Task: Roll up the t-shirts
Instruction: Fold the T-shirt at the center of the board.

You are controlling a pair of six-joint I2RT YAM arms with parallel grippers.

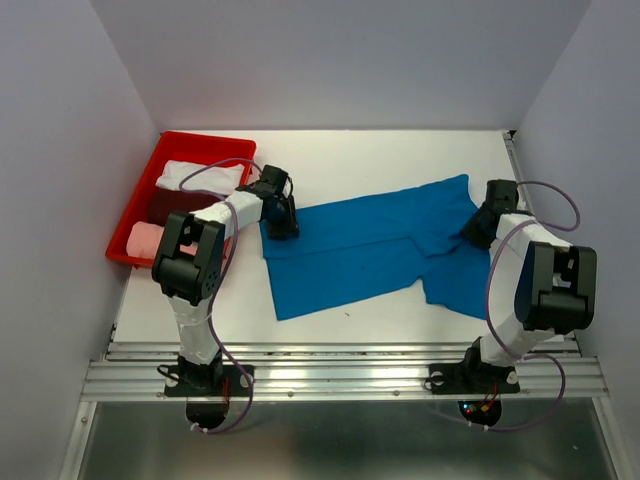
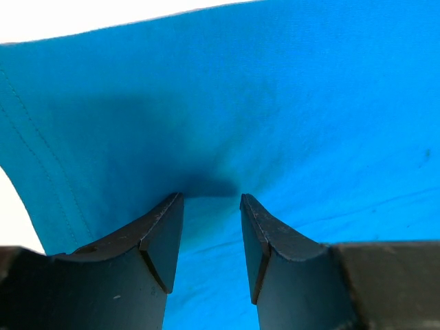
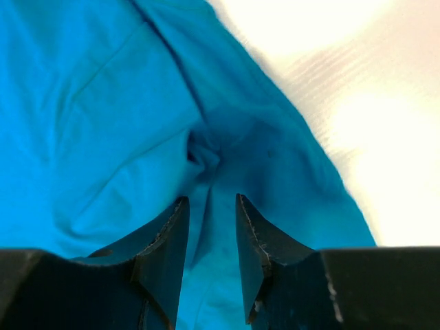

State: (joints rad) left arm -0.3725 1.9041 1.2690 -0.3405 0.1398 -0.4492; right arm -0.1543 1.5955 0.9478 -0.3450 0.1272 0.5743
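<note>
Blue t-shirt (image 1: 370,250) lies spread flat, unrolled, on the bench (image 1: 400,160) between my left pincer (image 2: 211,196) and right pincer (image 3: 212,198). Both are slightly parted over puckered cloth, gripping nothing. White tee (image 1: 195,175) and pink tee (image 1: 145,238) sit bundled in the bin (image 1: 200,137) left of the left pincer.

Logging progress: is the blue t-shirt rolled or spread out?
Spread out: the blue t-shirt lies flat on the table, no roll visible.

No writing, label, brand mark, number or sign can be read anywhere. The blue t-shirt (image 1: 350,255), the red bin (image 1: 135,205) and the white table (image 1: 400,160) show only plain surfaces.
</note>
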